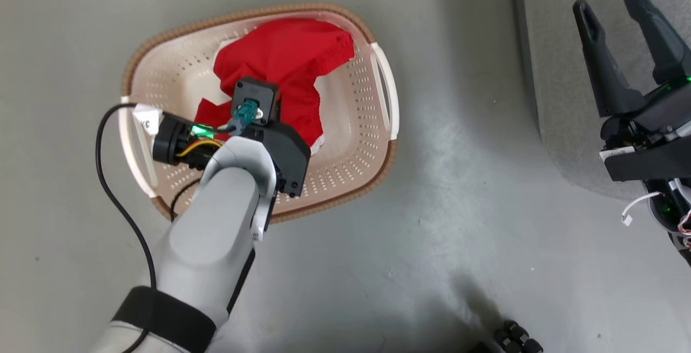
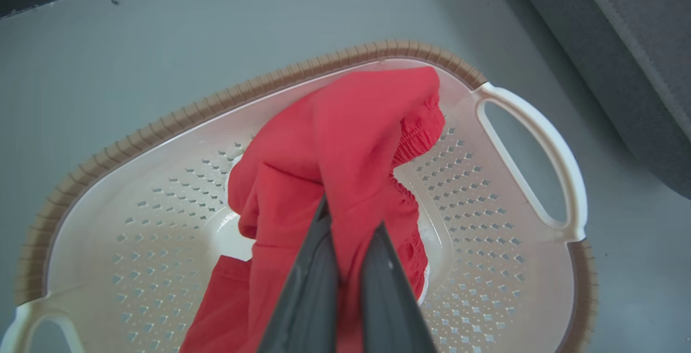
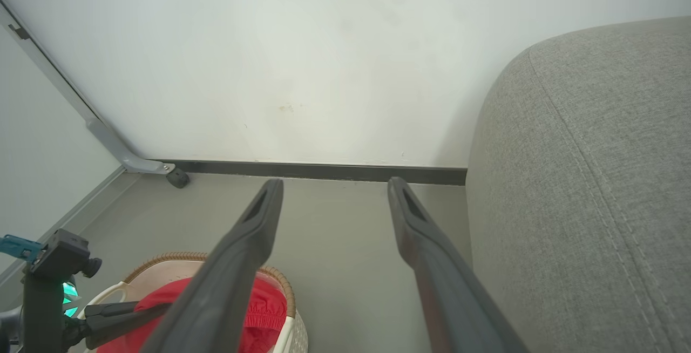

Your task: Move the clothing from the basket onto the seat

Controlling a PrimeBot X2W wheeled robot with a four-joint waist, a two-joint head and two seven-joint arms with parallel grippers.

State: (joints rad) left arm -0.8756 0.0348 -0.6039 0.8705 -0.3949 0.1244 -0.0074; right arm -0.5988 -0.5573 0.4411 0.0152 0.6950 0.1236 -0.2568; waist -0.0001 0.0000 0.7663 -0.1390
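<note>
Clothing (image 2: 351, 126), bright red, sits bunched in the cream basket (image 2: 178, 121); none of it is on the grey seat (image 3: 594, 191) as far as we see. Our left gripper (image 2: 351, 218) is down in the basket, clenched on a fold of the fabric. Our right gripper (image 3: 332, 185) hangs spread and empty beside the seat. We judge the task barely started: lift, carry and drop are all left.

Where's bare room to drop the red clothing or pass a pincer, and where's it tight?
Free: the seat, bare cushion beside the open right pincer. Also the floor strip between basket and seat. Inside the basket, the perforated wall left of the clothing is bare. Crowded: basket middle, where the left pincer is shut on the clothing.
</note>
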